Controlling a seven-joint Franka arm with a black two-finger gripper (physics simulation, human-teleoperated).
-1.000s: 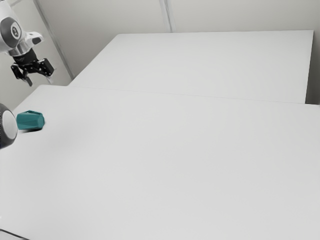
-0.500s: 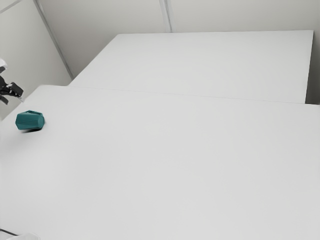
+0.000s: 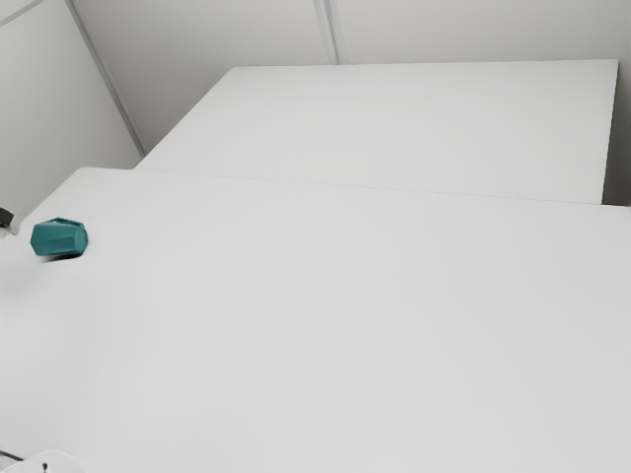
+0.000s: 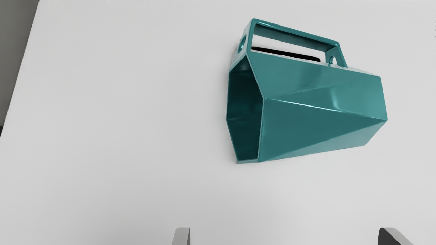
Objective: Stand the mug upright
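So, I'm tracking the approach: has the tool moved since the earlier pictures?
Yes, down and toward the exterior view's left: the tool is farther from the table corner.

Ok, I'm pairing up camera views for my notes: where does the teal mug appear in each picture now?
Exterior view: the mug lies on its side near the exterior view's left edge, about halfway up.
Wrist view: it lies beyond the open jaws, not between them, with its open mouth and handle showing.
Shared landmark: the white tabletop under the mug.
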